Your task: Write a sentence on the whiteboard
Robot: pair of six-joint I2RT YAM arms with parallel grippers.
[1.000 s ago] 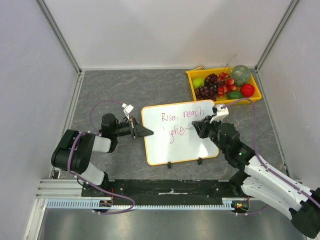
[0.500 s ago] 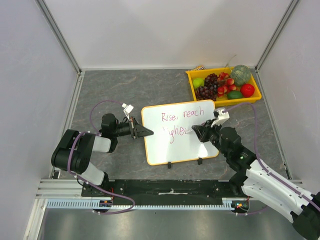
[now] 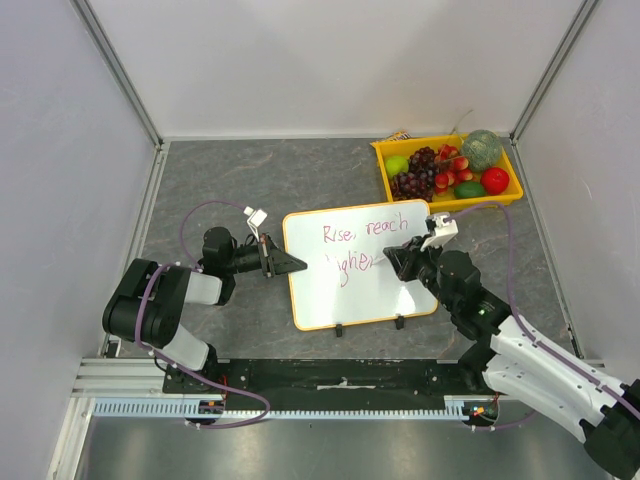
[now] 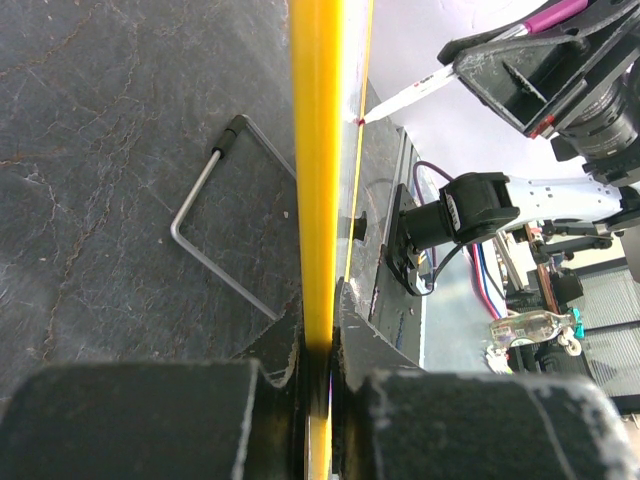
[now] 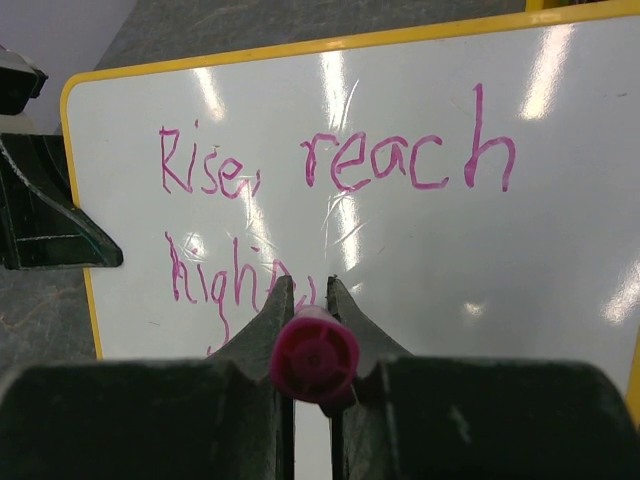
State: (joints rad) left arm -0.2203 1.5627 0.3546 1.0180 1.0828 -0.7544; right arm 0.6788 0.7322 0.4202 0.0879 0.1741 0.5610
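Observation:
The whiteboard [image 3: 355, 290], white with an orange-yellow rim, lies at the table's middle. The sentence [image 3: 362, 231] reads "Rise, reach" with "highe" below it; it also shows in the right wrist view [image 5: 340, 165]. My left gripper [image 3: 285, 264] is shut on the whiteboard's left rim, seen edge-on in the left wrist view [image 4: 318, 180]. My right gripper [image 3: 396, 260] is shut on a pink marker [image 5: 314, 355], held over the end of the second line. The marker's tip [image 4: 362, 118] touches the board in the left wrist view.
A yellow tray [image 3: 508, 160] with grapes, apples and other fruit stands at the back right. Two black clips [image 3: 340, 329] sit on the whiteboard's near edge. A metal wire stand [image 4: 215, 230] lies under the whiteboard. White walls enclose the table.
My right gripper has hardly moved, still at the end of the second line, and more letters now show after "ighe". The left gripper and the whiteboard have not moved.

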